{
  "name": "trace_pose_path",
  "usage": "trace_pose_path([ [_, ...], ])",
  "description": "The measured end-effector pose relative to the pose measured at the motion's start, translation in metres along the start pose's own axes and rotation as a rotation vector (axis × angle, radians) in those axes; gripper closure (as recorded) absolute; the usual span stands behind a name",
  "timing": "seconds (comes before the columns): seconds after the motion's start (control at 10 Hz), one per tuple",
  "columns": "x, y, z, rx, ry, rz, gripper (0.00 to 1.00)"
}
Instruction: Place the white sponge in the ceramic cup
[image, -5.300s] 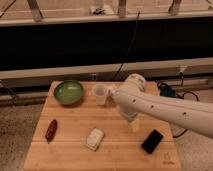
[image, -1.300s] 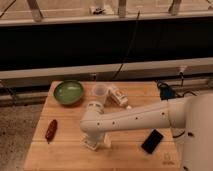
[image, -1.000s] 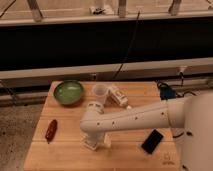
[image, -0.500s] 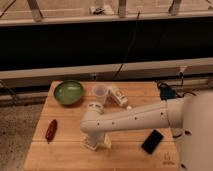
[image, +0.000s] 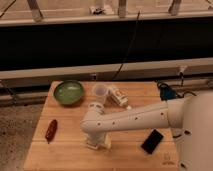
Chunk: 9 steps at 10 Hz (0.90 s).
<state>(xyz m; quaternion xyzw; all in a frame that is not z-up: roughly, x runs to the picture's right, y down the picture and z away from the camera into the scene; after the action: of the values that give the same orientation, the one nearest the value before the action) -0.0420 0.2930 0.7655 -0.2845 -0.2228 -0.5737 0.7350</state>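
Note:
The white sponge (image: 106, 143) lies on the wooden table (image: 70, 155) at the front middle, mostly hidden under my gripper. My gripper (image: 96, 142) points straight down onto the sponge, at the end of the white arm (image: 135, 119) that reaches in from the right. The ceramic cup (image: 100, 92) stands upright at the back of the table, behind the gripper, between the green bowl and the white bottle. The cup looks empty.
A green bowl (image: 68, 92) sits at the back left. A white labelled bottle (image: 119, 96) lies right of the cup. A black phone (image: 152, 141) lies at the front right. A red-brown object (image: 51, 130) lies at the left. A blue item (image: 167, 92) sits at the back right corner.
Since the oldest frame the arm has swung left and come down over the sponge. Over the last second it has hardly moved, and the sponge is in the same place.

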Motion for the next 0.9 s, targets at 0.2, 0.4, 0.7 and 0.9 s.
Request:
trace_pose_path([
  [0.2,-0.0001,0.0014,0.0018,-0.004,-0.003,-0.005,0.24],
  [0.4,-0.0003,0.0026,0.0033,-0.005,-0.007,-0.009,0.39],
  [0.7,0.0003,0.0054,0.0053,-0.010,-0.012,-0.014,0.70],
  [0.9,0.0012,0.0051,0.0053,-0.008,-0.017,-0.016,0.91],
])
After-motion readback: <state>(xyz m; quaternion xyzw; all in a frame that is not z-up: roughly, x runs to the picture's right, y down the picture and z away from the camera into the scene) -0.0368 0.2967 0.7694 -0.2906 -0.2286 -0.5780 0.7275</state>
